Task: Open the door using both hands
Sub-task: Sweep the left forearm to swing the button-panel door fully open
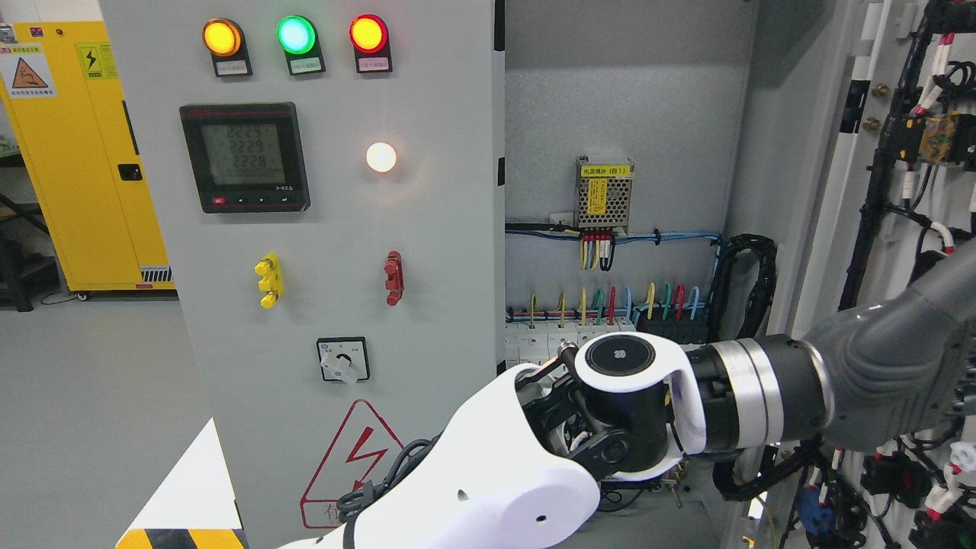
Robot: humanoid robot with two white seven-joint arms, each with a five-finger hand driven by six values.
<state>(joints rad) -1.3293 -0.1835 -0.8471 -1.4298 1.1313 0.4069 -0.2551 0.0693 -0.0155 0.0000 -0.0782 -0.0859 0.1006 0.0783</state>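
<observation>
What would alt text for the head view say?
A bent robot arm reaches across low at the open side of a grey electrical cabinet, its right door swung open, showing wiring. Four lamps and a meter are on the closed left panel.

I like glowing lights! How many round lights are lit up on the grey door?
4. An orange light, a green light and a red light sit in a row along the top; a white light glows below the red one.

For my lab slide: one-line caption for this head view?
Robot arm crosses before an electrical cabinet, its right door open on wiring, the left panel's lamps lit.
</observation>
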